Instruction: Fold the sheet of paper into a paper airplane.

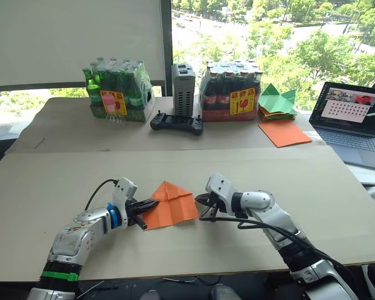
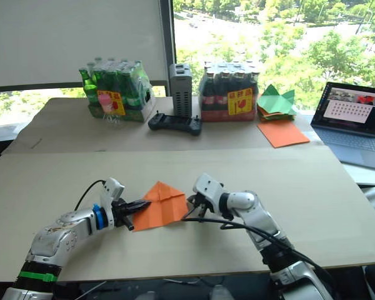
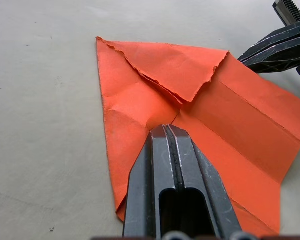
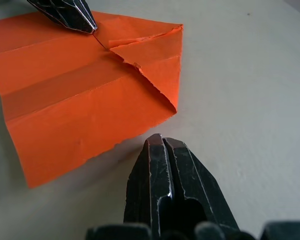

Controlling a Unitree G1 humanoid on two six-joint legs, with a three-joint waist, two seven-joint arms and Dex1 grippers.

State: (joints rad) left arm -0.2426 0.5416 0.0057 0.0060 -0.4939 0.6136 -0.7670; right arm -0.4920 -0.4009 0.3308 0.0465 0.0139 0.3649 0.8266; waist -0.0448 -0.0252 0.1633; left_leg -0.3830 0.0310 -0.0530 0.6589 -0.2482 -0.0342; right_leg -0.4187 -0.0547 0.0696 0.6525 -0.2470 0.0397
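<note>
the sheet of paper [image 1: 169, 204] lies flat on the near worktop [image 1: 62, 175], between the two tools: the left tool [image 1: 151, 204] rests on its left edge, the right tool [image 1: 200, 200] just off its right edge (tips not touching it). on the far worktop [image 1: 62, 122], left to right, stand a bottle pack [image 1: 117, 90], a controller [image 1: 177, 122], a second bottle pack [image 1: 230, 91], a paper stack [image 1: 277, 103] and a laptop [image 1: 353, 125].

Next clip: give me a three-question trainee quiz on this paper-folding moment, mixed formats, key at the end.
1. True or false: the right gripper rests on the sheet of paper.
2. Which gripper's tips lie over the paper's left flap?
3. Multiple choice: the sheet's folded corner flaps make it (a) a flat square, (b) pointed at one end, (c) crumpled into a ball.

Key: 1 false, it sits just off the edge; 2 the left gripper; 3 b.
</note>
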